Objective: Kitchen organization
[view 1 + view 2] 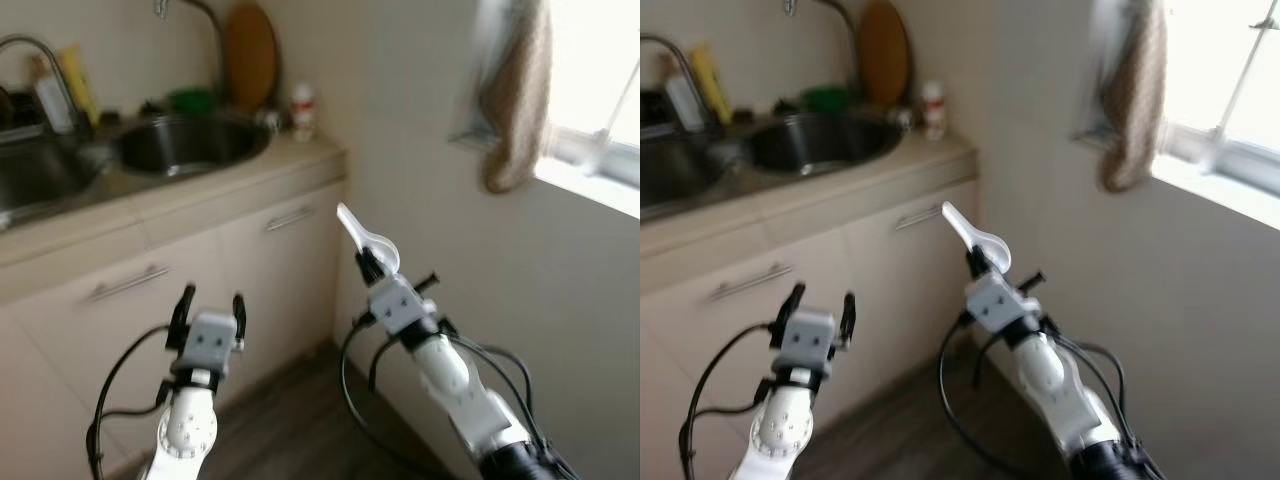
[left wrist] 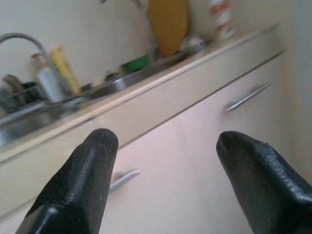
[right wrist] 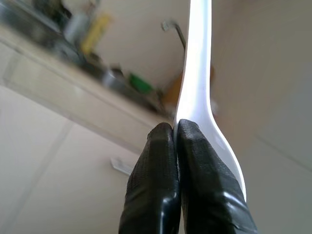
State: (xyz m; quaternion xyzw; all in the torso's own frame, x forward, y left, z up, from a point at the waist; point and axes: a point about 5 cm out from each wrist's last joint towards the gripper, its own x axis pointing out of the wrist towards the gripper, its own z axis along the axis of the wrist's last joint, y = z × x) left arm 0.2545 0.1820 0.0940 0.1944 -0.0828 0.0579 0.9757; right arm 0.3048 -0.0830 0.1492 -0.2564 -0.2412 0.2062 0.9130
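We are standing short of the kitchen tabletop (image 1: 250, 180), with both arms raised in front of us. Our right tool (image 1: 368, 262) is clamped on a white plastic spoon (image 1: 366, 238), its two fingers pressed together on the neck just where the bowl begins, so the handle sticks up and away toward 11 o'clock. Our left tool (image 1: 210, 305) hangs at about 7 o'clock in the head view, its fingers (image 2: 83, 180) spread apart with nothing between them, pointing at the cabinet doors (image 1: 200, 290).

The round sink (image 1: 190, 145) lies at 10 o'clock, set into the tabletop, with a wooden board (image 1: 250, 55) leaning behind it and a small bottle (image 1: 302, 110) just beside its far edge. A towel (image 1: 515, 95) hangs by the window at 2 o'clock.

We judge the step in hand to be carrying the spoon over to the sink area. To do it well, we should keep the grip firm, since the pinch sits low and the long handle can swing. We should close the distance first, then bring the spoon in over the tabletop edge, keeping the handle well apart from the faucet (image 1: 195, 15) and the bottle before letting go.
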